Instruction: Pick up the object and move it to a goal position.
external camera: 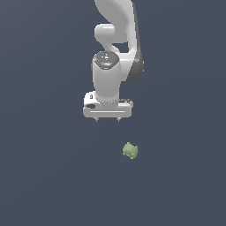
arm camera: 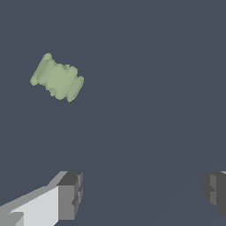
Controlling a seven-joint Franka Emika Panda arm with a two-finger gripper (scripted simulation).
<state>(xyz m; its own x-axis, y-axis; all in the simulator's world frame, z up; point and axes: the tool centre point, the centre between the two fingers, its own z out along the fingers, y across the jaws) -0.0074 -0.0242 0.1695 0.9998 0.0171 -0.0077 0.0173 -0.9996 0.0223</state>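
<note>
You will find no brand, label or writing anywhere in either view: the arm's white shell is plain and the object carries no marks.

In the exterior view, your white arm (external camera: 115, 39) drops from the top centre of the frame, its wrist pointing straight down and the gripper (external camera: 107, 120) hanging just above the middle of the picture. Two short fingertips (external camera: 97, 119) poke out below the broad white hand, set well apart from each other, so the tool is released and carries nothing.

The wrist view agrees: you see one grey finger pad (arm camera: 69, 195) and the other at the opposite edge, with only bare dark floor (arm camera: 141, 132) in the wide gap.

The object (external camera: 130, 151), a small pale green knobbly chunk, lies on the floor below the gripper and a little toward the exterior view's right, clear of both fingers. In the wrist view it (arm camera: 57, 78) sits well apart from the pads, lying askew.
</note>
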